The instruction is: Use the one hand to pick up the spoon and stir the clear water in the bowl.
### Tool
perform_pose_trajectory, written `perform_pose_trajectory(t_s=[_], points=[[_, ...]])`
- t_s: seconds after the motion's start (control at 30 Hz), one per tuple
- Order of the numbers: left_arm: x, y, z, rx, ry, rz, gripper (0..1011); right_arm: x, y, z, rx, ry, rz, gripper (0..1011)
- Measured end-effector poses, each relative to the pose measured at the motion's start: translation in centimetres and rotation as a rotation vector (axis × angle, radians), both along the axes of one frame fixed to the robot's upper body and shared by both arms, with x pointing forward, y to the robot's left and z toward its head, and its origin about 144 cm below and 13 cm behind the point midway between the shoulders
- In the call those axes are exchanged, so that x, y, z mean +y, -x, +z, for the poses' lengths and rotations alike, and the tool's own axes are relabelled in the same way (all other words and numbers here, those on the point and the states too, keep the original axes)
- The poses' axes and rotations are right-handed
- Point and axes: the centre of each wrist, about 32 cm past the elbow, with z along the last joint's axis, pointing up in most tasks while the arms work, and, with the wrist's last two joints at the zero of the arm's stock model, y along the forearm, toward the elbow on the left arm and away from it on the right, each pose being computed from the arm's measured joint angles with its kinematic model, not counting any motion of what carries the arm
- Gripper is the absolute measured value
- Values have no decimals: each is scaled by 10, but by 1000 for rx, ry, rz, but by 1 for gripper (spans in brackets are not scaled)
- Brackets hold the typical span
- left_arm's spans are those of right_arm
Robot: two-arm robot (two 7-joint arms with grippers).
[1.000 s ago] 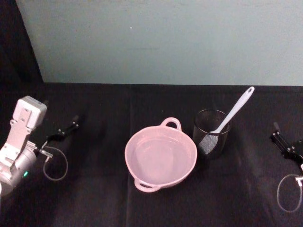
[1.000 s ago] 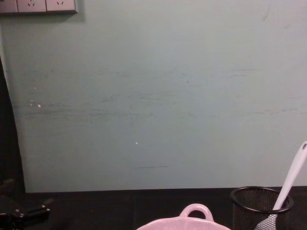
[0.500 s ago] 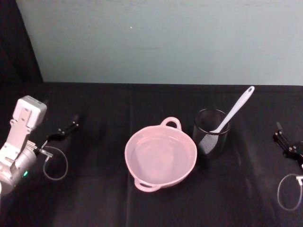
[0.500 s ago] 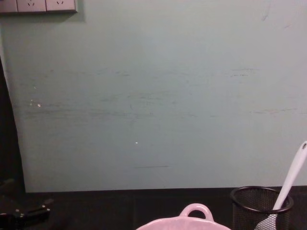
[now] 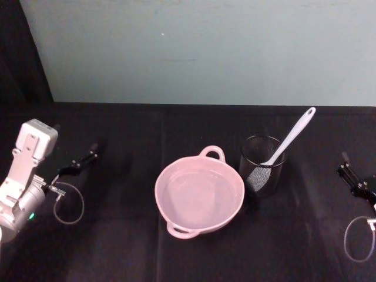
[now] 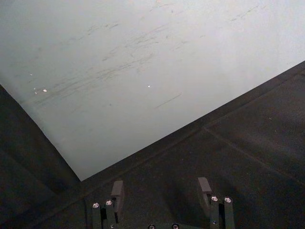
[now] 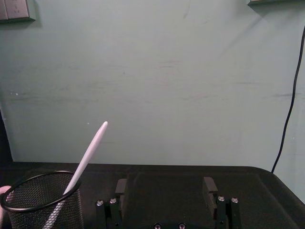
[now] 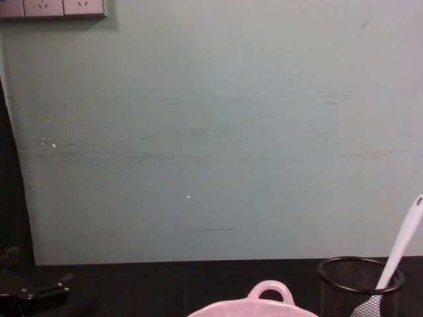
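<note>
While my head camera looks down on the black table [image 5: 117, 235], the pale pink round bowl [image 5: 200, 194] sits at the centre with clear water in it; just to its right stands the black wire-mesh cup [image 5: 261, 172], the long slim white spoon [image 5: 289, 138] leaning inside it; my left gripper [image 5: 79, 163] rests far left, my right gripper [image 5: 351, 176] far right, both well apart from the spoon.

From my left wrist, my fingers [image 6: 117, 193] stand spread, nothing between them.

From my right wrist, my fingers [image 7: 209, 188] are likewise parted and empty; the cup [image 7: 40, 202] and spoon [image 7: 86, 160] lie to the left.

From my chest, the bowl's loop handle [image 8: 269, 291] shows beside the cup [image 8: 360, 281].
</note>
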Motion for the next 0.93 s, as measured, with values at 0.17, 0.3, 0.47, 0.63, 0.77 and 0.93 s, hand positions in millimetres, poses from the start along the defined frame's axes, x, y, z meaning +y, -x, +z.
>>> perform_pose_trajectory(t_s=[0.17, 0.3, 0.47, 0.63, 0.77, 0.93], points=[[0, 0, 0, 0, 0, 0, 1005, 0, 0, 0, 0, 0, 1, 1003], [0, 0, 0, 0, 0, 0, 1005, 0, 0, 0, 0, 1, 1, 1002], [0, 0, 0, 0, 0, 0, 1005, 0, 0, 0, 0, 1, 2, 1003], [0, 0, 0, 0, 0, 0, 1005, 0, 0, 0, 1, 1, 2, 1003], [0, 0, 0, 0, 0, 0, 1005, 0, 0, 0, 1, 2, 2, 1002], [0, 0, 0, 0, 0, 0, 1005, 0, 0, 0, 1, 1, 2, 1003]])
